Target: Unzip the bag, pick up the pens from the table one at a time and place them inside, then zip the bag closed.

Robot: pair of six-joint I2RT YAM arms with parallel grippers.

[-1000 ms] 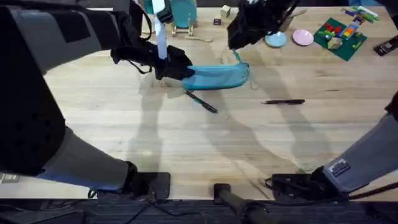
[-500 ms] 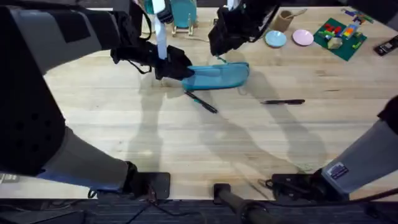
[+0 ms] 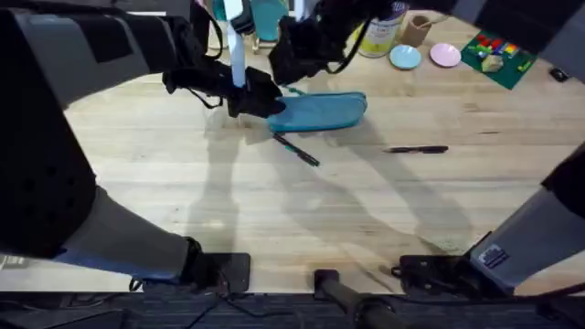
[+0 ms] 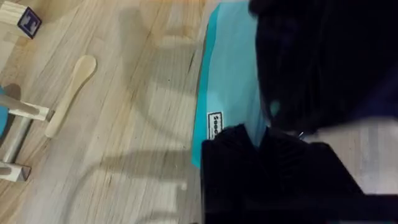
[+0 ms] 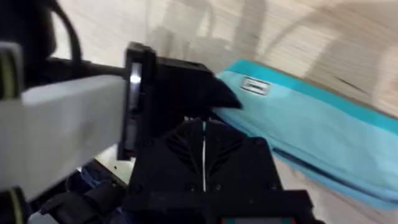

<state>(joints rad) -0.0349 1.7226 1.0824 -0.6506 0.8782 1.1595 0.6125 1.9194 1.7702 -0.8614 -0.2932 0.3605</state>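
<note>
The turquoise bag (image 3: 322, 111) lies lengthwise at the back middle of the table (image 3: 183, 183). My left gripper (image 3: 259, 100) is shut on the bag's left end; in the left wrist view its black fingers (image 4: 233, 146) clamp the fabric by a small label. My right gripper (image 3: 285, 75) hovers over the bag's left part, close to the left gripper, fingers pressed together (image 5: 203, 134) on the zipper pull, which is hidden beneath them. One pen (image 3: 294, 149) lies slanted just in front of the bag. The other pen (image 3: 416, 149) lies level to the right.
A blue plate (image 3: 404, 58), a pink plate (image 3: 445, 55), a yellow bottle (image 3: 382, 32) and a green baseplate with bricks (image 3: 498, 53) stand at the back right. A wooden spoon (image 4: 71, 93) and a lettered block (image 4: 28, 20) lie behind the bag.
My right gripper has travelled leftward along the top of the bag, from its right end to near the left gripper. The left gripper, bag and pens stayed put.
</note>
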